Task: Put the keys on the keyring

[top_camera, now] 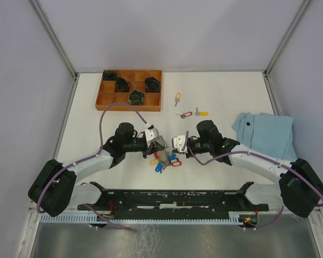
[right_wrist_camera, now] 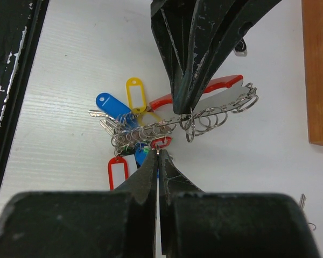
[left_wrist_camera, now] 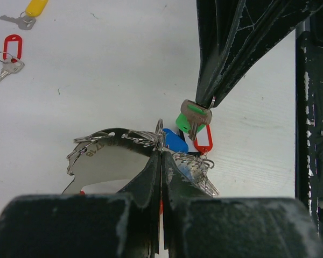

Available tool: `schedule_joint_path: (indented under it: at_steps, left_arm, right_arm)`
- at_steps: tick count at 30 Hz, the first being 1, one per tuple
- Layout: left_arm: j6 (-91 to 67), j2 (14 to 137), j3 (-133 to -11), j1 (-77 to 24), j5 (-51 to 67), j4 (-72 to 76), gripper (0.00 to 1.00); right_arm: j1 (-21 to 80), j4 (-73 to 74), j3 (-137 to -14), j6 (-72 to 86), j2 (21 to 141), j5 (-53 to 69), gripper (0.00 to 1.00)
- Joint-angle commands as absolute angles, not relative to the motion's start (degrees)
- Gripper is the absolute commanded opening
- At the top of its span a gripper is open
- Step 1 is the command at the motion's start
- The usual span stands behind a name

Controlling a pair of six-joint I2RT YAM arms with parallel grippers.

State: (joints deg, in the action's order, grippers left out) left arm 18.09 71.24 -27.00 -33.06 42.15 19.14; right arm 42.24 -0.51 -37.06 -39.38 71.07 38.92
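The keyring (top_camera: 164, 159) lies mid-table between both arms, a bunch of coloured tags on a red strap (right_wrist_camera: 210, 87) and a metal band strung with rings (right_wrist_camera: 167, 128). My left gripper (left_wrist_camera: 160, 146) is shut on that band and lifts it off the table. My right gripper (right_wrist_camera: 158, 150) is shut on the small ring of a key with a green tag (left_wrist_camera: 189, 116), held a short way off the band. Three loose keys lie further back: a red-tagged one (top_camera: 185, 114), a yellow-tagged one (top_camera: 202, 113) and one behind them (top_camera: 177, 98).
A wooden compartment tray (top_camera: 128, 108) with black coiled items stands at the back left. A blue cloth (top_camera: 266, 131) lies at the right. A black rail (top_camera: 172, 199) runs along the near edge between the arm bases.
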Motion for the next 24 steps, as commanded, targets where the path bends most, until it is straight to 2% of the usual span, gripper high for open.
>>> schedule_joint_path:
  at_steps: [1, 5, 10, 24]
  left_arm:
    - [20.52, 70.12, -26.84, -33.34, 40.93, 21.36, 0.03]
    - [20.14, 69.77, -26.81, -33.31, 40.39, 21.61, 0.03]
    - [20.26, 68.7, -26.2, -33.41, 41.76, 22.15, 0.03]
    - [21.27, 69.02, -24.72, -33.57, 42.34, 24.58, 0.03]
  right_arm:
    - [42.15, -1.81, -39.21, -34.1, 70.85, 35.45, 0.01]
    - [42.17, 1.68, -38.44, -28.34, 67.99, 32.39, 0.01]
    - [42.11, -6.29, -33.63, -27.87, 64.98, 30.41, 0.01]
    - [42.2, -15.49, -36.8, -31.78, 74.97, 38.42, 0.01]
